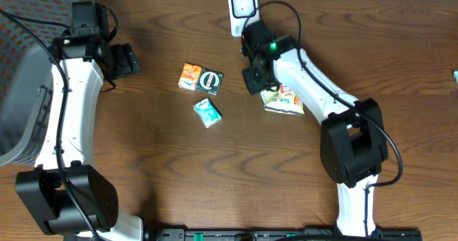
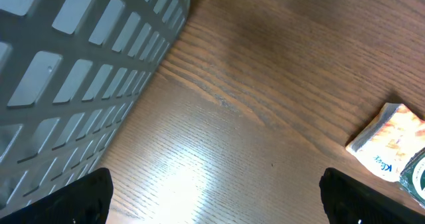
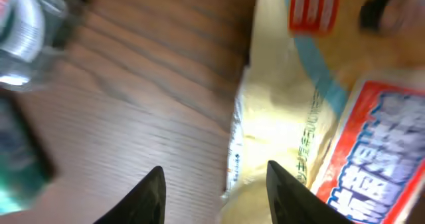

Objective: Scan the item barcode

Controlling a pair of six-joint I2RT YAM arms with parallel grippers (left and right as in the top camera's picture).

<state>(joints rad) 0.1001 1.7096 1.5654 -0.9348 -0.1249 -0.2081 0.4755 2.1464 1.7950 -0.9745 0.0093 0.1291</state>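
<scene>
- Right fingers (image 3: 149, 197): they are partly open and closing, clamping nothing. In the right wrist view they are straddling the left edge of the yellow packet (image 3: 279, 117), one finger hanging over bare table (image 3: 133, 104), the other over the wrapper.
- Yellow packet (image 1: 285, 104): it is lying flat on the table, partly under the right arm in the overhead view. It is sitting a little nearer than the white scanner (image 1: 243, 8), which is standing at the far edge.
- The right wrist view is showing the packet's print: a red panel with pale blurred characters, a red-striped patch, a light blue band, and a line of fine print along the edge. None of it is reading clearly.
- Left fingers (image 2: 86, 201): they are spread wide and holding nothing, hanging over bare wood between the grey slotted basket (image 2: 80, 51) and the orange packet (image 2: 392, 137).
- Only the left wrist view is showing small blue lettering on the orange packet's end, too small to read.
- Only the overhead view is taking in the whole group. The orange packet (image 1: 189, 76) is touching a dark packet with a round white emblem (image 1: 210, 81), and a teal packet (image 1: 207, 112) is lying just below them, all left of the yellow packet.
</scene>
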